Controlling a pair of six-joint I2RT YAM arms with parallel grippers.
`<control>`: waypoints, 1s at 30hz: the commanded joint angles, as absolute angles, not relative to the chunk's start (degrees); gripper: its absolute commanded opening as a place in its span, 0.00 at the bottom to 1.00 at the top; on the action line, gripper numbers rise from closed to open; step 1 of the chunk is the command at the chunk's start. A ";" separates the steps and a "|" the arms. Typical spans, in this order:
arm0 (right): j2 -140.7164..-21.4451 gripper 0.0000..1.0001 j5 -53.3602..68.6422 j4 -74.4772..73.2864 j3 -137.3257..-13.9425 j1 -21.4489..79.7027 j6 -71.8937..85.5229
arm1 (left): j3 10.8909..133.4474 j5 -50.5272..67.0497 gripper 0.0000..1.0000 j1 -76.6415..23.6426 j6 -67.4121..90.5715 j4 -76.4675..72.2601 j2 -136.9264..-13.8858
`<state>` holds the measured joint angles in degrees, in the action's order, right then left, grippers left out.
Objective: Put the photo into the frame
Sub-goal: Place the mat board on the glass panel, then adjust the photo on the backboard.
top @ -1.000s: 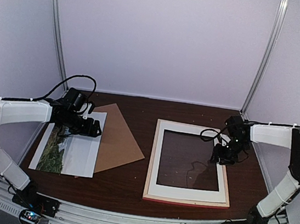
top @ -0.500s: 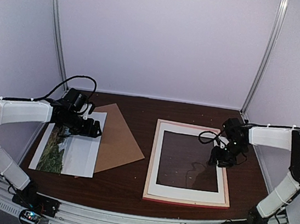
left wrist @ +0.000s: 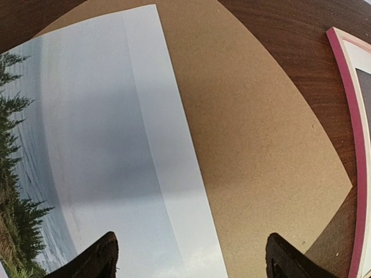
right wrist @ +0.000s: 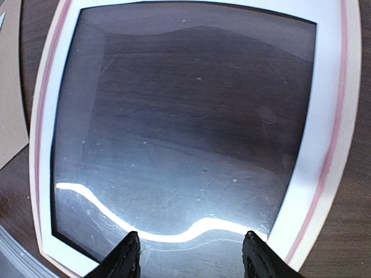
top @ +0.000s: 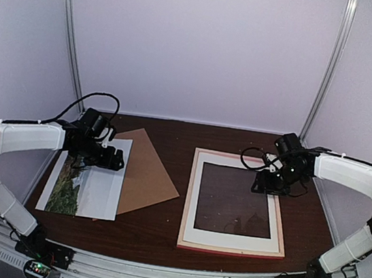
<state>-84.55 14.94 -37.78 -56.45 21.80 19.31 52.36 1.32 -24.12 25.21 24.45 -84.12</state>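
Observation:
The photo [top: 84, 184] lies face up at the left, partly over a brown backing board [top: 149, 172]. My left gripper [top: 117, 161] hovers over the photo's right edge and stands open. In the left wrist view its fingers straddle that edge with nothing between them [left wrist: 191, 262]; the photo [left wrist: 98, 145] is on the left and the board [left wrist: 261, 145] on the right. The frame [top: 229, 250] lies flat at centre right with a white mat [top: 195, 202] in it. My right gripper [top: 261, 186] hangs open over the frame's far right corner. The right wrist view shows the glass below the empty gripper [right wrist: 192, 252].
The frame's pink rail [left wrist: 349, 98] shows at the right edge of the left wrist view. The white mat [right wrist: 316, 133] borders the glass inside the frame's rail [right wrist: 336, 133]. Metal posts and white walls close in the table at the back and sides.
My right gripper has moved left from the frame's right rail to above the glass, and its jaws have spread wider. The left gripper has opened slightly and stayed in place.

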 commanded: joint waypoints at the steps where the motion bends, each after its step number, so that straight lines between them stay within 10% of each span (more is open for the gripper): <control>1: -83.82 0.60 15.06 -36.64 -58.10 26.75 19.79 | 55.16 -3.56 0.90 -23.84 23.39 27.01 -83.38; 30: -128.25 0.63 28.03 -19.40 -97.52 56.26 24.53 | 65.06 5.61 0.98 12.52 26.55 39.66 -93.39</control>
<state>-125.29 24.84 -22.72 -94.83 55.18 22.85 61.93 3.42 8.27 29.06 35.77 -90.56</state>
